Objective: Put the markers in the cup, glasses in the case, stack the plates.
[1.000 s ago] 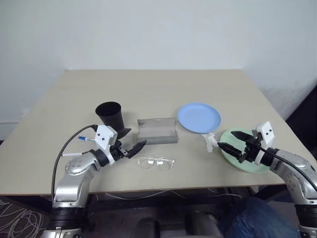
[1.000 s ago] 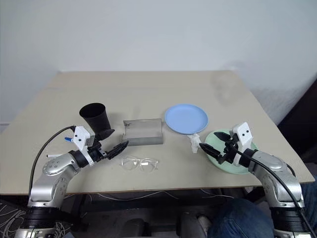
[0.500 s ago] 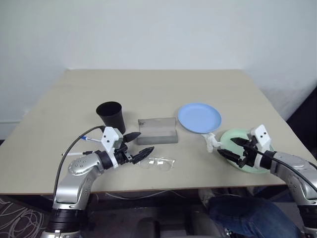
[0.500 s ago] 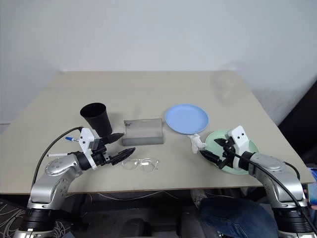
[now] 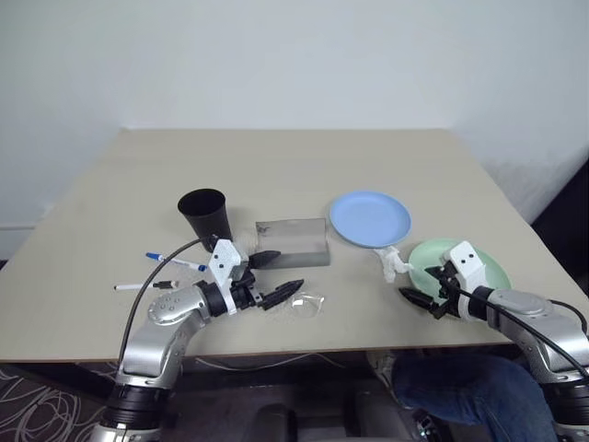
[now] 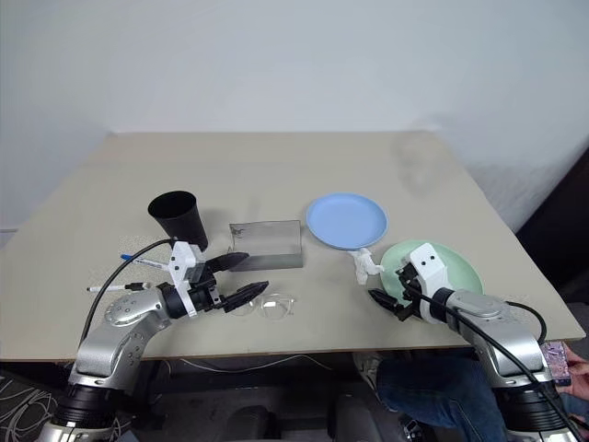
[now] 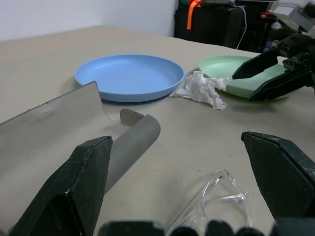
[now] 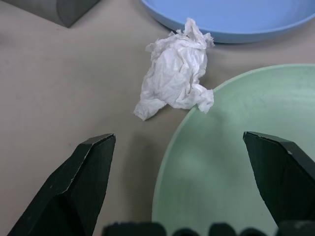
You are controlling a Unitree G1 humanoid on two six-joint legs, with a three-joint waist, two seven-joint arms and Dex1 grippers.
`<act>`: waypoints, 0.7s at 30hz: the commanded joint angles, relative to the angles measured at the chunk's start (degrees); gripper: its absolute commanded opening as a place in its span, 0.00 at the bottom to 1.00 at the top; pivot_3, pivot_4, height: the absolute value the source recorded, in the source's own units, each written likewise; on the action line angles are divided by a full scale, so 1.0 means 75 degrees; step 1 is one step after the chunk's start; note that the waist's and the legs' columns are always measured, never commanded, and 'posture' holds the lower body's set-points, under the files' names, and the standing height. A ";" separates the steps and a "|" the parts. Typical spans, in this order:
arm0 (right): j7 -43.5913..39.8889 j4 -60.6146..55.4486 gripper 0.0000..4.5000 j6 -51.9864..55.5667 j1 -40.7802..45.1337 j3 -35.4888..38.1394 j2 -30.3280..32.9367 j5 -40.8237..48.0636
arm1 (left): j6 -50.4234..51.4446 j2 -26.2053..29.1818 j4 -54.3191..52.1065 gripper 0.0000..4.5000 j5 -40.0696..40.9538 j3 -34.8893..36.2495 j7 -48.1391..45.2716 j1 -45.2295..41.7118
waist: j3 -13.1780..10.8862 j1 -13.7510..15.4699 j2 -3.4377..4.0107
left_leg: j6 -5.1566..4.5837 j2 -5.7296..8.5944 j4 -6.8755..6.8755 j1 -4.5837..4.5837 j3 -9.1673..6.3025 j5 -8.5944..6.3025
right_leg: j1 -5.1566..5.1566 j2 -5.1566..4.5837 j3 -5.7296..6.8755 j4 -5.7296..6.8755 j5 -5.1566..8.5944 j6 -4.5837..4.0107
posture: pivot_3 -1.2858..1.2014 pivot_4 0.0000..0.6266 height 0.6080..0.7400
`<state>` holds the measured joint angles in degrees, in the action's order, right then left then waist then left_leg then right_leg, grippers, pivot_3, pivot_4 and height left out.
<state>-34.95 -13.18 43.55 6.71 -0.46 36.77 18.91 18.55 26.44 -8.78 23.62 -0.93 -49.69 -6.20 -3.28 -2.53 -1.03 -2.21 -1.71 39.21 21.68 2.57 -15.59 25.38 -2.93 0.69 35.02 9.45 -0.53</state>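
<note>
left gripper (image 5: 272,273): jaws were spread wide and empty, held low over the table, aimed toward the glasses.
right gripper (image 6: 390,291): jaws were spread wide and empty, straddling the near-left rim of the mint green plate (image 6: 451,269); no contact could be confirmed.
glasses (image 6: 265,305): were found flat on the table just beyond the left fingertips; long axis ran left-right along the line of approach. Left arm was judged the nearer by far.
case (image 5: 292,241): was seen lying open just behind the glasses, its flap curled up, beside the left gripper.
light blue plate (image 5: 369,218): was placed behind and left of the mint green plate, apart from it.
tissue (image 8: 173,69): was crumpled between the two plates, close to both rims; not a task item.
markers (image 5: 175,261): both were left on the table to the left of the left arm, blue-capped one nearer the cup (image 5: 206,215), dark-tipped one (image 5: 145,286) closer to the table edge.
cup: stood upright, no marker seen in it.
step judged: glasses pick-up by left; plate grasp by right.
</note>
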 commanded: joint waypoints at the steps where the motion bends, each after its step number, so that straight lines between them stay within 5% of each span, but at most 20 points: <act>1: 0.0307 -0.0341 1.00 0.0094 0.0193 -0.0147 -0.0010 -0.0311 | -0.0137 -0.0021 -0.0295 0.99 0.0035 0.0022 0.0044 -0.0185 | 0.0000 0.0000 0.0000 | 0.0000 -0.0001 0.0000 0.0000 -0.0001 0.0000 | 0.0000 0.0001 0.0000 0.0000 0.0000 0.0000 | 0.52 0.00 0.86; 16: 0.0913 -0.0245 1.00 0.0087 0.0522 -0.0674 -0.0195 -0.1309 | -0.0139 -0.0031 -0.0283 0.99 -0.0035 -0.0012 0.0116 -0.0238 | 0.0000 0.0000 0.0000 | 0.0000 0.0001 0.0001 0.0001 -0.0001 0.0000 | 0.0000 0.0001 0.0000 0.0000 0.0000 0.0000 | 0.52 0.00 0.86; 21: 0.0834 -0.0212 0.73 0.0190 0.0590 -0.0733 -0.0133 -0.1413 | -0.0159 -0.0041 -0.0259 1.00 -0.0079 -0.0035 0.0160 -0.0265 | 0.0000 0.0000 0.0000 | -0.0001 0.0002 0.0002 0.0002 -0.0001 0.0001 | 0.0000 0.0001 0.0001 0.0000 0.0000 0.0000 | 0.52 0.00 0.86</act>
<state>-28.96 -13.90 44.72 9.74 -6.44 35.17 9.10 18.44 26.11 -8.78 23.11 -1.16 -48.65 -6.91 -3.28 -2.53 -1.03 -2.22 -1.70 39.22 21.69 2.56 -15.58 25.38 -2.92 0.70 35.02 9.45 -0.53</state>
